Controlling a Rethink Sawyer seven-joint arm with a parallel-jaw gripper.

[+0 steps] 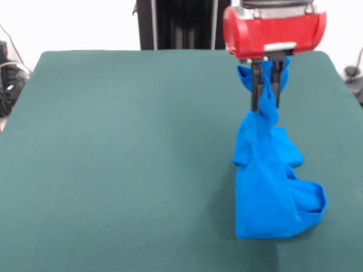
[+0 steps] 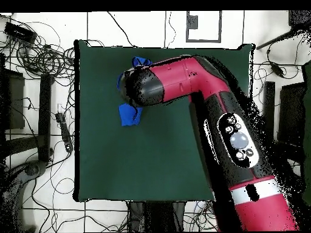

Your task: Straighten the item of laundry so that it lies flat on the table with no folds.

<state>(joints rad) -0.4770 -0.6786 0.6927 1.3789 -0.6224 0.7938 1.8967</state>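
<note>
Front view: a black upright column (image 1: 181, 24) stands behind the far edge of the broad dark green felt-covered table (image 1: 113, 158), off to one side of the jaws, and dark cables (image 1: 10, 79) lie beyond the table's edge, well apart from them. Nothing else rests on the green cloth near the jaws. The red-and-black arm's gripper (image 1: 266, 90) comes down under a red housing, and its two dark fingers (image 1: 256, 85) are pressed together on a bunched upper part of the small bright blue T-shirt (image 1: 269, 187), pinching it.

The shirt hangs straight below the jaws as a twisted narrow rope at the pinch, then widens lower down into a crumpled mass. A small tuft of blue cloth pokes up beside and just above the fingers. The lower part touches the table and slumps into folds, with a rounded fold bulging out to one side at the bottom. Only plain blue fabric shows; no print is visible.

In the overhead view the red arm (image 2: 200, 79) crosses the table (image 2: 152, 158) and covers most of the shirt (image 2: 129, 114); blue cloth shows on both sides of the wrist. Tangled cables (image 2: 42, 54) and a white tiled floor (image 2: 109, 27) surround the table.
</note>
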